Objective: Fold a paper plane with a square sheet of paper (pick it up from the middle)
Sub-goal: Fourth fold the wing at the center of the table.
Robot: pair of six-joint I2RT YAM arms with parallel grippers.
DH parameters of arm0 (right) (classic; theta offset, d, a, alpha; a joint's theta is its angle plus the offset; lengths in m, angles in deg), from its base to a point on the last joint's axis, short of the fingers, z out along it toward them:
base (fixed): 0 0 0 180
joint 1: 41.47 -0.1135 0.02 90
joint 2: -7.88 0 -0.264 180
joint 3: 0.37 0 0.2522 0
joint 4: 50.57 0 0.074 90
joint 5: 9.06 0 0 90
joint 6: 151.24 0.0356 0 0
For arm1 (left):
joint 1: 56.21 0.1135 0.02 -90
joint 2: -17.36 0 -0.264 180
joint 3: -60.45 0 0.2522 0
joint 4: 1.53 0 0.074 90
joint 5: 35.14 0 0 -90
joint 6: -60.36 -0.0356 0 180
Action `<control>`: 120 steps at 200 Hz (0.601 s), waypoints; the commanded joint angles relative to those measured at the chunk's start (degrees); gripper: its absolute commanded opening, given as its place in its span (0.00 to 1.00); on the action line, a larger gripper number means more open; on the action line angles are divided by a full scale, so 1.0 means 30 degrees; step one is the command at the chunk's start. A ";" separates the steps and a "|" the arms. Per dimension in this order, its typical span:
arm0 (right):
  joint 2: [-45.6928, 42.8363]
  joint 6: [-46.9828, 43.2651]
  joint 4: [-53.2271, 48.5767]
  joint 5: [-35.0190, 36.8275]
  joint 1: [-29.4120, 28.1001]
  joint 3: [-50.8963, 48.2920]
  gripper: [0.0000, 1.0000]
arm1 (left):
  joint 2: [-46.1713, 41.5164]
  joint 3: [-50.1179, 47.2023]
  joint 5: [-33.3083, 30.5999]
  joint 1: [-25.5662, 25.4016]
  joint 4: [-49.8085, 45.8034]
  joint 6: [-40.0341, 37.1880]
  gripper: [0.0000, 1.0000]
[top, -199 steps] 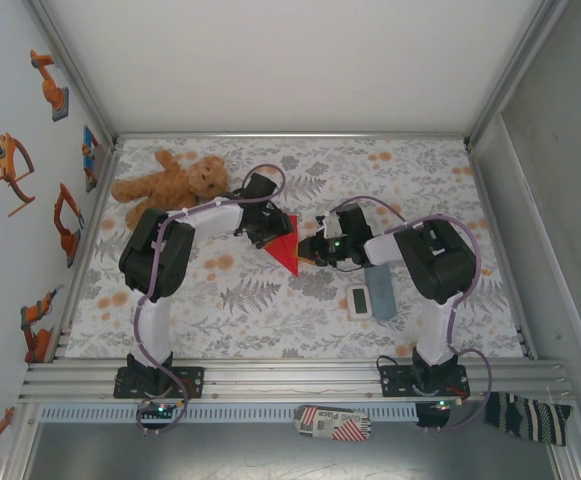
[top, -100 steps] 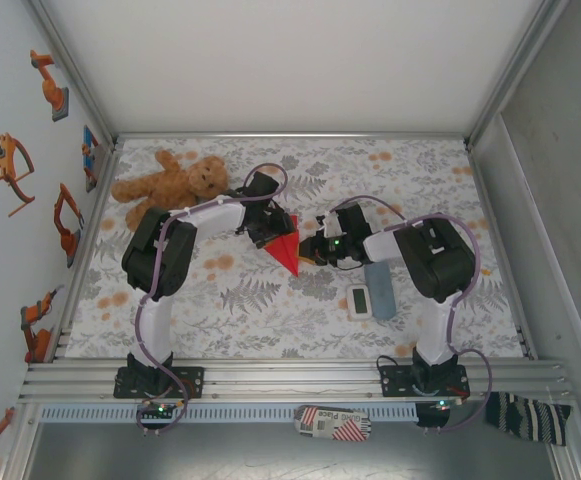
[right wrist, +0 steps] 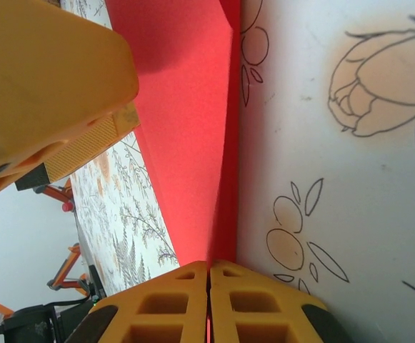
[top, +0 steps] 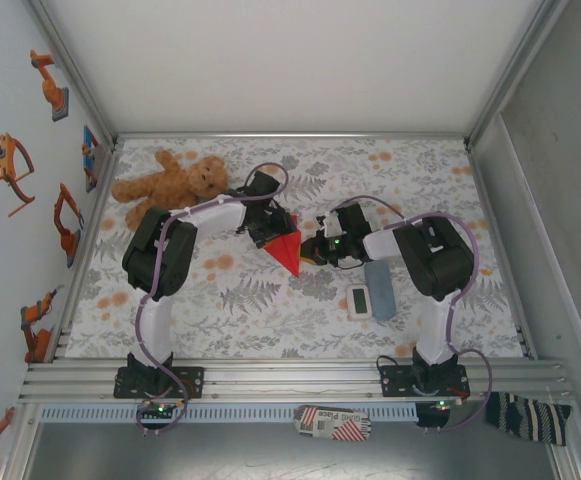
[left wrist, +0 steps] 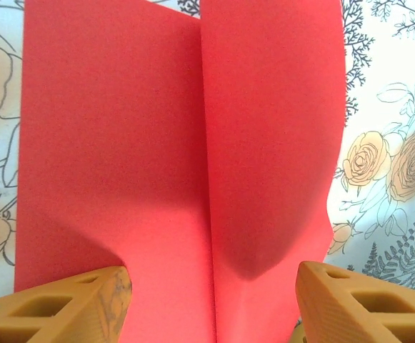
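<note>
The square sheet of paper [top: 286, 250] is bright red and folded into a pointed triangle at the middle of the table. In the left wrist view the paper [left wrist: 157, 143] shows a centre crease and bulges up on the right half. My left gripper [left wrist: 211, 307] is open, its fingers [left wrist: 71, 307] standing either side of the crease over the paper's near end. It sits at the triangle's upper left [top: 273, 233]. My right gripper [right wrist: 208, 300] is shut on the paper's [right wrist: 186, 143] thin edge. It reaches in from the right [top: 305, 250].
A brown teddy bear [top: 175, 180] lies at the back left. A white timer [top: 359, 300] and a grey-blue block [top: 380, 288] lie just on the near side of the right arm's forearm. Metal frame rails edge the flowered table [top: 270, 320].
My right gripper has closed onto the paper's edge. The left gripper has opened slightly wider. Both arms have barely shifted.
</note>
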 commanded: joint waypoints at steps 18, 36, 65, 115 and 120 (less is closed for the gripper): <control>0.1515 -0.1567 -0.2695 0.2254 0.0148 0.0245 0.09 | -0.0074 -0.0462 -0.0212 -0.0040 -0.1628 -0.0995 0.68; 0.1668 -0.1818 -0.3078 0.2446 0.0141 0.0370 0.09 | -0.0905 -0.0324 0.0502 -0.0043 -0.0492 -0.1069 0.71; 0.1901 -0.2079 -0.3358 0.2658 0.0112 0.0483 0.09 | -0.1557 -0.0210 0.0706 0.0010 0.0070 -0.0923 0.72; 0.1933 -0.2379 -0.3580 0.2812 0.0117 0.0507 0.09 | -0.3059 -0.1783 0.1116 0.0102 0.2288 -0.0747 0.62; 0.1944 -0.2410 -0.3594 0.2812 0.0119 0.0514 0.09 | -0.3150 -0.2006 0.1400 0.0124 0.2833 -0.0690 0.60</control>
